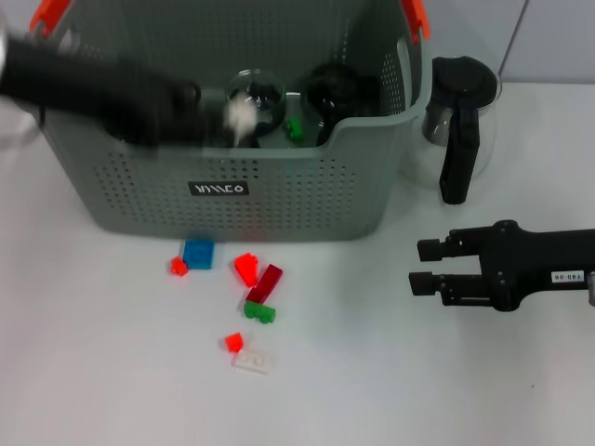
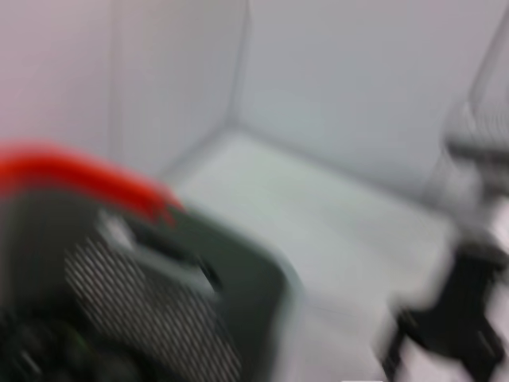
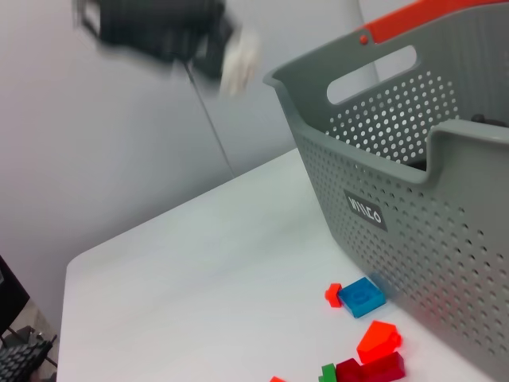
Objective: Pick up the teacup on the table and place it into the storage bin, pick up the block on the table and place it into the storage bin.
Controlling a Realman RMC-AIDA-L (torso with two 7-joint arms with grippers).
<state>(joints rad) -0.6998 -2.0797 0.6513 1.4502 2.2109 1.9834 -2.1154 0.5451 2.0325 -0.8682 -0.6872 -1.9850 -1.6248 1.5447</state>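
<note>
Grey perforated plastic forms the storage bin (image 1: pixel 279 200), and the left end effector (image 1: pixel 237 116) hangs blurred over its open top; it is pinching something white. Below it inside the bin sit a clear teacup (image 1: pixel 256 93) and a green block (image 1: pixel 294 128). The right end effector (image 1: pixel 420 265) hovers part open above the white bench (image 1: pixel 93 372), with loose blocks (image 1: pixel 246 279) beside it in front of the bin.

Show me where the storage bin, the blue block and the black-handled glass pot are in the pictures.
storage bin (image 1: pixel 279 200): head view, on its perforated front wall, right of the label.
blue block (image 1: pixel 198 254): head view, on its top face.
glass pot (image 1: pixel 457 163): head view, on its black handle.
</note>
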